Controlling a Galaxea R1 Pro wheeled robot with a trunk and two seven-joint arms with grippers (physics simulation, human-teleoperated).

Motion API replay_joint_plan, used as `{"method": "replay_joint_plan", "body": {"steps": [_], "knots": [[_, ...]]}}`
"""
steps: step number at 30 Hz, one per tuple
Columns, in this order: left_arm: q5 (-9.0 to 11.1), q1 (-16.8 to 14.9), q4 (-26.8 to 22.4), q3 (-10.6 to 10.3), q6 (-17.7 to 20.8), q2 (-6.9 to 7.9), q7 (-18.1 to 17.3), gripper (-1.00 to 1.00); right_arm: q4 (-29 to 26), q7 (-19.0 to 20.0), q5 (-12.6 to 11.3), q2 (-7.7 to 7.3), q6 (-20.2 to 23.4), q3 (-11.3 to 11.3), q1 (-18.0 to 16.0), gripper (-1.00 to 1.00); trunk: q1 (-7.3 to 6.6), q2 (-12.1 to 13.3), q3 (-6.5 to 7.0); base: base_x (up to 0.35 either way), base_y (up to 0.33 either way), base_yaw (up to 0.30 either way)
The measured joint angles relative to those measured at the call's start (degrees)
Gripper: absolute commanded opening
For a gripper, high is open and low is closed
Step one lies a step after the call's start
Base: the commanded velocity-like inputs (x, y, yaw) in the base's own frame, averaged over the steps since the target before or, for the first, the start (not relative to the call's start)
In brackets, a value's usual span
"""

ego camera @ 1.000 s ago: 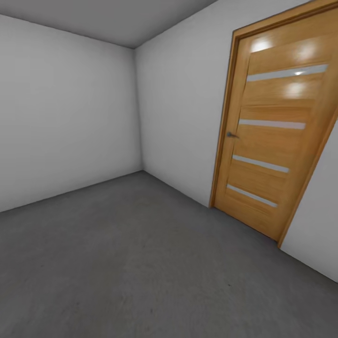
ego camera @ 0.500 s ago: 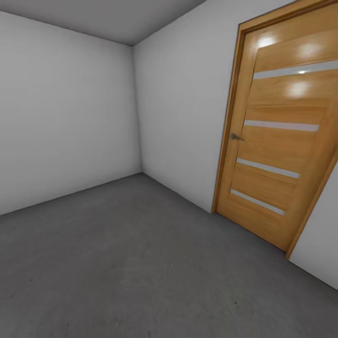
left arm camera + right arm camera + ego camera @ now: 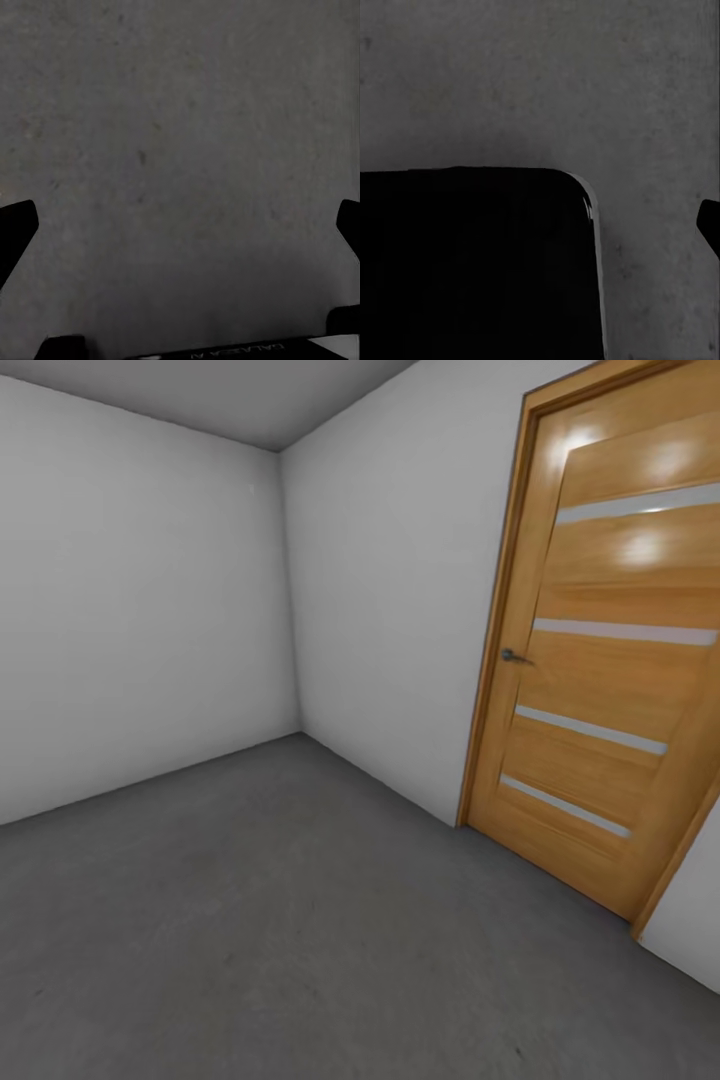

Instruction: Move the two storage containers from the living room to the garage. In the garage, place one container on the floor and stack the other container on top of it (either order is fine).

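Since a second ago the head camera has moved a little forward, so the wooden door (image 3: 600,670) sits further to the picture's right; nothing in the room itself has shifted. Seen from its wrist camera, the left gripper (image 3: 180,225) has its two dark fingertips (image 3: 16,225) spread wide apart, with only bare concrete between them. Of the right gripper, one fingertip (image 3: 709,225) shows at the frame's edge beside a black rounded-corner shape (image 3: 472,262), likely part of the robot, so whether it is spread or closed I cannot tell. Beyond the hands lies the floor (image 3: 300,920), dark grey concrete running up to the door's foot, with white walls (image 3: 130,610) meeting in a corner well away from the door. I judge this to be the garage. Neither storage container appears here, so where they are is unknown, and the stacking looks undone.
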Motion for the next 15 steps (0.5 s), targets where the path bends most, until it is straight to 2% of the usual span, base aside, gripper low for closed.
{"method": "replay_joint_plan", "body": {"steps": [5, 15], "knots": [[0.0, 0.0, 0.0, -0.3, 1.7, 0.00, 0.1, 1.00, 0.0, 0.1, -0.8, 0.00, 0.3, 0.0, 0.0, 1.00, 0.00, 0.0, 0.00, 0.335, 0.117, -0.027], [0.0, -0.1, 0.0, -0.4, 2.0, 0.00, 0.1, 1.00, 0.1, 0.5, -1.1, 0.00, 0.3, 0.0, 0.0, 1.00, 0.00, 0.0, 0.00, 0.315, 0.174, -0.243]]}}
